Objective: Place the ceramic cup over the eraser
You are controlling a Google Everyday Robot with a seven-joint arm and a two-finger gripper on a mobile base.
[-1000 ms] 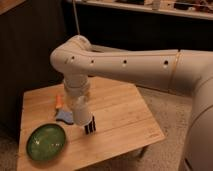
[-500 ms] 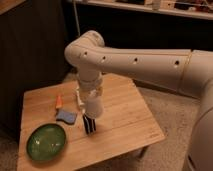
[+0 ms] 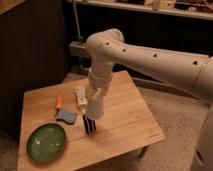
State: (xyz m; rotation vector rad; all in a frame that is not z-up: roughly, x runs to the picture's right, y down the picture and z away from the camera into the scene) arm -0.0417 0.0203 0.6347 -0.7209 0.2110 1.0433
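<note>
The ceramic cup (image 3: 96,107) is plain white and hangs below my gripper (image 3: 97,95), tilted slightly, well above the table. My gripper is shut on its upper end. The eraser (image 3: 88,124), a small upright black block with white stripes, stands on the wooden table (image 3: 125,120) below and to the left of the cup's lower end. I cannot tell whether the cup's bottom and the eraser's top touch.
A green plate (image 3: 46,142) lies at the table's front left. A blue pad (image 3: 65,116), an orange object (image 3: 59,101) and a white remote-like bar (image 3: 80,95) lie left of the gripper. My white arm (image 3: 150,55) reaches in from the right.
The arm has swung right, carrying the cup with it. The remote-like bar is now uncovered left of the gripper. The eraser has not moved.
</note>
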